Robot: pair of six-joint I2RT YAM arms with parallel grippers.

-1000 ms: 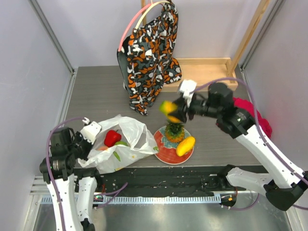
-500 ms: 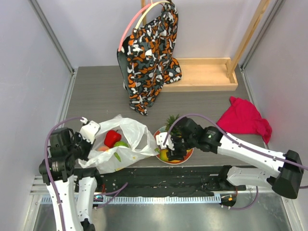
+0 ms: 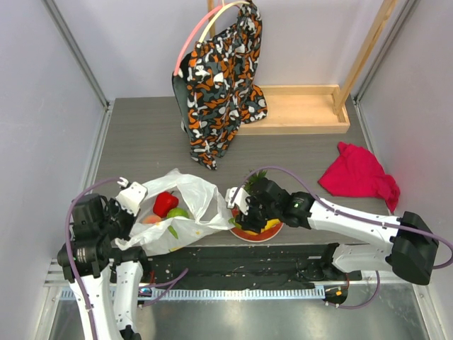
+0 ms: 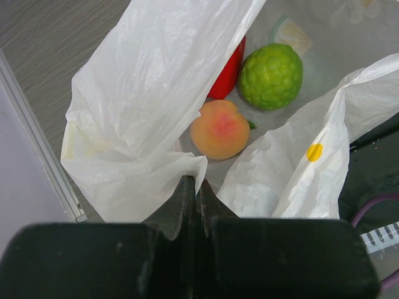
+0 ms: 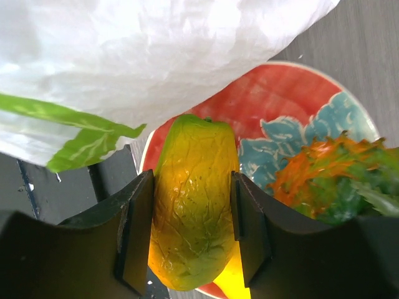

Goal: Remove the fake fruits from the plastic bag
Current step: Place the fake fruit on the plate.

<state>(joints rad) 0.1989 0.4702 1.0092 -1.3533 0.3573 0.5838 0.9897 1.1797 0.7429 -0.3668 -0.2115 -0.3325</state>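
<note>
Resting inside plastic bag (image 4: 143, 93), peach (image 4: 219, 129), lime (image 4: 271, 76)

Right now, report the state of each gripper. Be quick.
Left gripper: shut, fingers pinching the edge of the plastic bag.
Right gripper: closed on the yellow-green fake fruit, one finger on each side.

Top view: even, diffuse overhead light. Shadows on the table (image 3: 141, 142) are soft and faint, and the side walls (image 3: 42, 106) lean outward toward the frame edges. The plastic bag (image 3: 191, 202) reads near-white, with little surface detail. Left wrist view: my left fingers (image 4: 177, 215) form a dark, unfocused mass, while the peach (image 4: 219, 129) is sharp. Right wrist view: my right fingers (image 5: 134, 233) blur, and the mango (image 5: 193, 205) shows crisp texture and gloss.
</note>
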